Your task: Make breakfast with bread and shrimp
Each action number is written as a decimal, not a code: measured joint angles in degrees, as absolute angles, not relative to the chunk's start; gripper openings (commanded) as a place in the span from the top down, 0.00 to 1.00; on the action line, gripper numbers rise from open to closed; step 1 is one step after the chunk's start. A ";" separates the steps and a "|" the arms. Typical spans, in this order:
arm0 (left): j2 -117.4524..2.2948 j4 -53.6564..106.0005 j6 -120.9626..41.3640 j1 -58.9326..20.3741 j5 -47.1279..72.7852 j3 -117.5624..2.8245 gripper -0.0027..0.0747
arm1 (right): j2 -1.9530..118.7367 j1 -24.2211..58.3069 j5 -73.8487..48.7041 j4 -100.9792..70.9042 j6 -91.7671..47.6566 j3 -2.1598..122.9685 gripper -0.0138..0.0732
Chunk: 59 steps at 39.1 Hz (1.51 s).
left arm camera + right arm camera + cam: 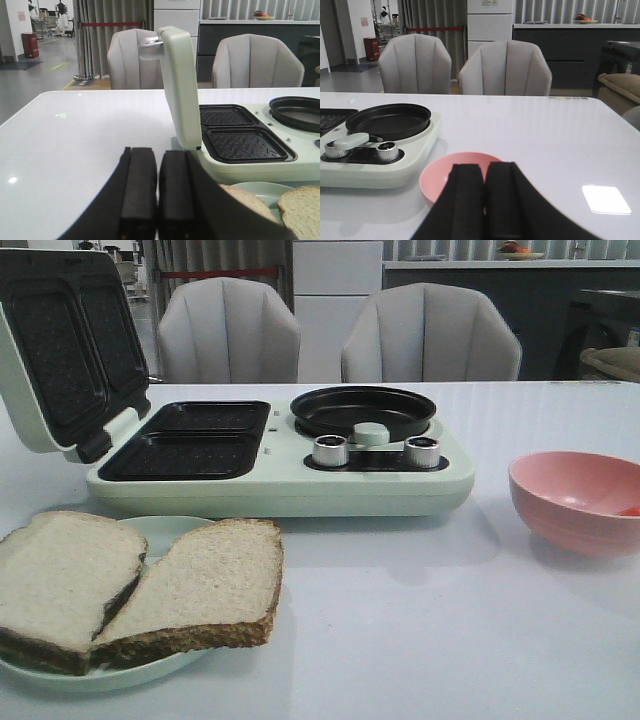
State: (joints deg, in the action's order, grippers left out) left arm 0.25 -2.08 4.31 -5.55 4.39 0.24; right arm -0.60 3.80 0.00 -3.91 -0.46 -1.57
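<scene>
At the table's front left corner I see the bread (140,585), two slices overlapping on a pale green plate (160,535), just before the open breakfast maker (280,475). Near the right edge, the pink bowl (575,500) holds an orange speck, possibly shrimp (628,510). My left gripper (157,192) and right gripper (484,197) are both partly open, empty.

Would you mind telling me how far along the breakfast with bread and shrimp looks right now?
Done: only setup. The lid stands open over two bare grill wells.

In hand: nothing. The left claw and right claw are partly open and empty.

Left: everything. Both slices of bread lie on the plate, the round pan looks empty, and an orange bit, perhaps shrimp, sits in the pink bowl.
</scene>
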 measured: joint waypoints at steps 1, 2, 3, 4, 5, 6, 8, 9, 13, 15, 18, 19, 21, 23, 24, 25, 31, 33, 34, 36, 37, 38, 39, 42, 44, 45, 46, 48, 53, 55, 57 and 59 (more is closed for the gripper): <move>0.25 -2.08 4.31 -5.55 4.39 0.24 0.81 | -0.60 3.80 0.00 -3.91 -0.46 -1.57 0.68; 0.25 -2.08 4.31 -5.55 4.39 0.24 0.81 | -0.60 3.80 0.00 -3.91 -0.46 -1.57 0.68; 0.25 -2.08 4.31 -5.55 4.39 0.24 0.81 | -0.60 3.80 0.00 -3.91 -0.46 -1.57 0.68; 0.25 -2.08 4.31 -5.55 4.39 0.24 0.81 | -0.60 3.80 0.00 -3.91 -0.46 -1.57 0.68; 0.25 -2.08 4.31 -5.55 4.39 0.24 0.81 | -0.60 3.80 0.00 -3.91 -0.46 -1.57 0.68; 0.25 -2.08 4.31 -5.55 4.39 0.24 0.81 | -0.60 3.80 0.00 -3.91 -0.46 -1.57 0.68; 0.25 -2.08 4.31 -5.55 4.39 0.24 0.81 | -0.60 3.80 0.00 -3.91 -0.46 -1.57 0.68; 0.25 -2.08 4.31 -5.55 4.39 0.24 0.81 | -0.60 3.80 0.00 -3.91 -0.46 -1.57 0.68; 0.25 -2.08 4.31 -5.55 4.39 0.24 0.81 | -0.60 3.80 0.00 -3.91 -0.46 -1.57 0.68; 0.25 -2.08 4.31 -5.55 4.39 0.24 0.81 | -0.60 3.80 0.00 -3.91 -0.46 -1.57 0.68; 0.25 -2.08 4.31 -5.55 4.39 0.24 0.81 | -0.60 3.80 0.00 -3.91 -0.46 -1.57 0.68; 0.25 -2.08 4.31 -5.55 4.39 0.24 0.81 | -0.60 3.80 0.00 -3.91 -0.46 -1.57 0.68; 0.25 -2.08 4.31 -5.55 4.39 0.24 0.81 | -0.60 3.80 0.00 -3.91 -0.46 -1.57 0.68; 0.25 -2.08 4.31 -5.55 4.39 0.24 0.81 | -0.60 3.80 0.00 -3.91 -0.46 -1.57 0.68; 0.25 -2.08 4.31 -5.55 4.39 0.24 0.81 | -0.60 3.80 0.00 -3.91 -0.46 -1.57 0.68; 0.25 -2.08 4.31 -5.55 4.39 0.24 0.81 | -0.60 3.80 0.00 -3.91 -0.46 -1.57 0.68; 0.25 -2.08 4.31 -5.55 3.55 0.24 0.81 | -0.60 3.80 0.00 -3.91 -0.46 -1.57 0.68; 0.25 -2.08 4.31 -5.55 1.91 0.24 0.81 | -0.60 3.80 0.00 -3.91 -0.46 -1.57 0.68; 0.25 -2.08 4.31 -5.55 1.03 0.24 0.81 | -0.60 3.80 0.00 -3.91 -0.46 -1.57 0.68; 0.25 -2.08 4.31 -5.55 -1.70 0.24 0.81 | -0.60 3.80 0.00 -3.91 -0.46 -1.57 0.68; 0.25 -2.08 4.31 -5.55 -3.65 0.24 0.81 | -0.60 3.80 0.00 -3.91 -0.46 -1.57 0.68; 0.25 -2.08 4.31 -5.55 -5.73 0.24 0.81 | -0.60 3.80 0.00 -3.91 -0.46 -1.57 0.68; 0.25 -2.08 4.31 -5.55 -7.33 0.24 0.81 | -0.60 3.80 0.00 -3.91 -0.46 -1.57 0.68; 0.25 -2.08 4.31 -5.55 -12.47 0.24 0.81 | -0.60 3.80 0.00 -3.91 -0.46 -1.57 0.68; 0.25 -2.08 4.31 -5.55 -13.30 -0.02 0.81 | -0.60 3.80 0.00 -3.91 -0.46 -1.57 0.68; 0.25 -2.08 4.31 -5.55 -13.30 -0.31 0.81 | -0.60 3.80 0.00 -3.91 -0.46 -1.57 0.68; 0.25 -2.08 4.31 -5.55 -12.53 -0.91 0.81 | -0.60 3.80 0.00 -3.91 -0.46 -1.57 0.68; 0.25 -2.08 4.31 -5.55 -10.33 -2.81 0.81 | -0.60 3.80 0.00 -3.91 -0.46 -1.57 0.68; -2.05 -2.08 4.31 -5.55 -0.84 -10.86 0.81 | -0.60 3.80 0.00 -3.91 -0.46 -1.57 0.68; -4.04 -2.08 4.31 -5.55 3.45 -14.72 0.81 | -0.60 3.80 0.00 -3.91 -0.46 -1.57 0.68; -6.20 -2.08 4.31 -5.55 7.58 -17.69 0.81 | -0.60 3.80 0.00 -3.91 -0.46 -1.57 0.68; -8.40 -2.08 4.31 -5.55 11.25 -20.08 0.81 | -0.60 3.80 0.00 -3.91 -0.46 -1.57 0.68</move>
State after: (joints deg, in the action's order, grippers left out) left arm -8.40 -2.08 4.31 -5.55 11.25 -20.08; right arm -0.60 3.80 0.00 -3.91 -0.46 -1.57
